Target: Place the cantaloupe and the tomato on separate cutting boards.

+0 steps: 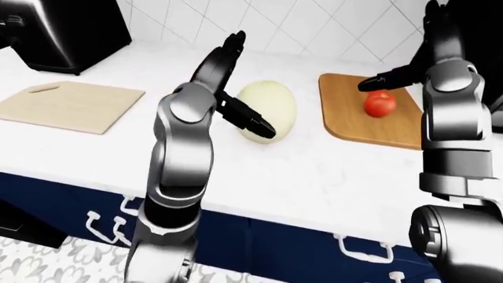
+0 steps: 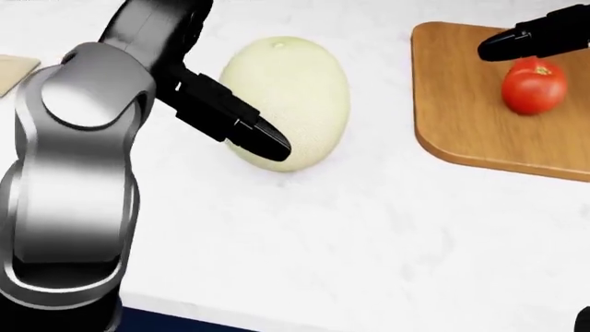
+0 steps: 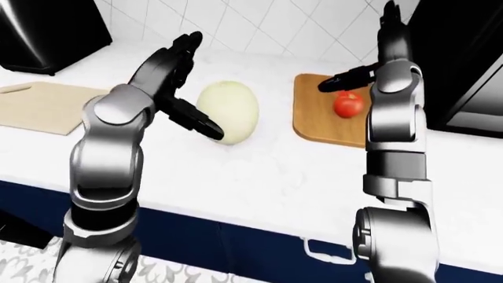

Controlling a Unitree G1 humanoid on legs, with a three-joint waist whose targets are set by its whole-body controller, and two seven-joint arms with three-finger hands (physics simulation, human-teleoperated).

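Note:
A pale cantaloupe (image 1: 271, 109) lies on the white counter between two boards. A red tomato (image 1: 380, 104) rests on the darker wooden cutting board (image 1: 354, 121) at the right. A lighter cutting board (image 1: 71, 105) lies empty at the left. My left hand (image 1: 236, 100) is open, its fingers (image 2: 249, 128) hovering above the cantaloupe's left side without closing round it. My right hand (image 1: 389, 79) is open just above and left of the tomato, fingers (image 2: 517, 43) apart from it.
A black appliance (image 1: 59, 32) stands at the top left of the counter. A dark appliance (image 3: 464, 59) stands at the right edge. The counter's near edge (image 1: 236, 206) runs over navy cabinet drawers with white handles (image 1: 106, 227). A tiled wall backs the counter.

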